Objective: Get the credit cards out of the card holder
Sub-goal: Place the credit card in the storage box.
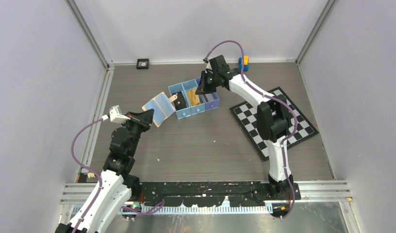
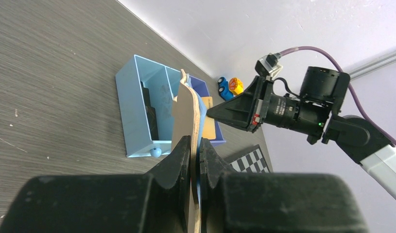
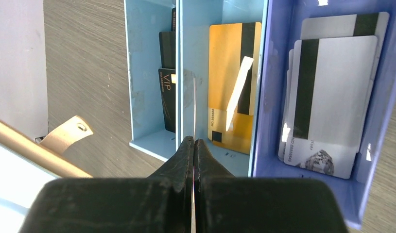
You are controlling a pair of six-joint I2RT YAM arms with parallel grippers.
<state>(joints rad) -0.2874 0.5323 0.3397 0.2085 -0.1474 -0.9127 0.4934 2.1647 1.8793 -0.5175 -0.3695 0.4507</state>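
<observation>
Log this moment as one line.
left gripper: shut on wallet, held open beside tray | right gripper: shut on card, edge-on over middle compartment | other cards: in tray, sorted by colour

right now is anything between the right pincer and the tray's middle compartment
Only the held card is. The right pincer, shut on what looks like an edge-on card, hangs over the blue tray's middle compartment; only a gold card lies flat inside.

The top view looks down from high up, on the near side of the blue tray [image 1: 174, 102]. The left wrist camera faces the tray [image 2: 132, 116] from its left, moderately near. The right wrist camera looks closely down into the tray [image 3: 264, 97], which all three views share.
</observation>
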